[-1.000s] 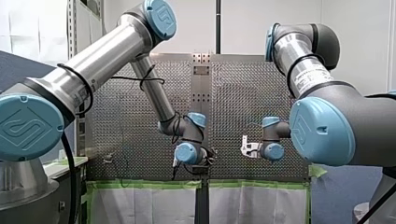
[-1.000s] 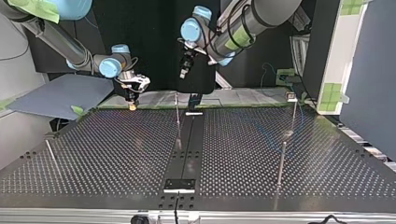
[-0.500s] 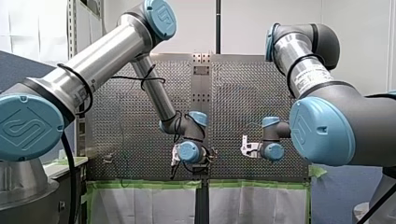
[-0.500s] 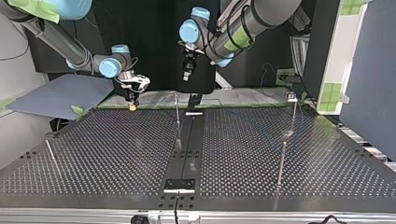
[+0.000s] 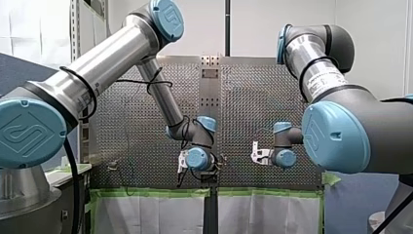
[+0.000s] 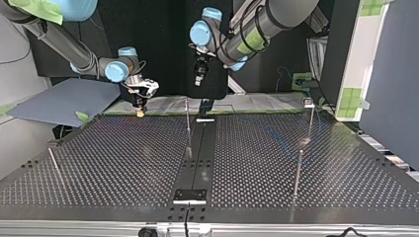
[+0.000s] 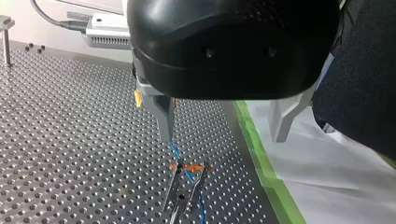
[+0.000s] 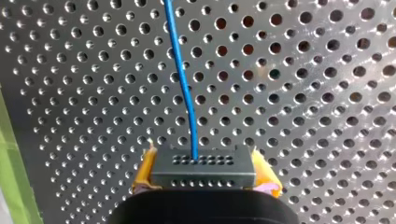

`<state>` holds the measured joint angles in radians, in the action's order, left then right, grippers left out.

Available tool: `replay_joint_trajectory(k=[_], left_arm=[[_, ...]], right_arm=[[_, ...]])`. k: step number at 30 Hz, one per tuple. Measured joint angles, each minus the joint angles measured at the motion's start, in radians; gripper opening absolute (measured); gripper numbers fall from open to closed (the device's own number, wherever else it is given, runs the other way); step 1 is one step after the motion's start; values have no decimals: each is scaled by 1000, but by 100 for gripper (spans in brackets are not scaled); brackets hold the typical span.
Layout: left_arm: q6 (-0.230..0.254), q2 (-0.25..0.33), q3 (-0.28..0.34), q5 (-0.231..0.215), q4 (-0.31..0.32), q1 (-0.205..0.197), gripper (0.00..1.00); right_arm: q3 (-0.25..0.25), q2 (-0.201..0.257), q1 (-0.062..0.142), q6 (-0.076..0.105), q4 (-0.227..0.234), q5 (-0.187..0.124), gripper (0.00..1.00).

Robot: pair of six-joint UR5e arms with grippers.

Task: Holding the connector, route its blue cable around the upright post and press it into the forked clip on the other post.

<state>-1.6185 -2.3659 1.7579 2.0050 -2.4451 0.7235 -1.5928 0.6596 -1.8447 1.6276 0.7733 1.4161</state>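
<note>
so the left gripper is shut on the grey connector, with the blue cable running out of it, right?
No, the gripper is wrong: my right gripper is shut on the grey connector, yellow pads either side, with the blue cable running out of it. The right wrist view shows it; in the left wrist view my left gripper stands open.

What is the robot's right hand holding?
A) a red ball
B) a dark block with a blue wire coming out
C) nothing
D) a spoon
B: in the right wrist view the right hand grips the dark connector between its yellow pads, and the blue cable runs out of it.
</note>
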Motion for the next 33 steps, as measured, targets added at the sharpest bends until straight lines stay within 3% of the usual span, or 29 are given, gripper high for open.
replay_joint_trajectory(k=[17,33], left_arm=[[0,0,1,60,-21,2,100],[0,0,1,68,-23,4,100]], right_arm=[[0,-1,-2,-2,-6,0,0],[0,-1,-2,-3,-8,0,0]])
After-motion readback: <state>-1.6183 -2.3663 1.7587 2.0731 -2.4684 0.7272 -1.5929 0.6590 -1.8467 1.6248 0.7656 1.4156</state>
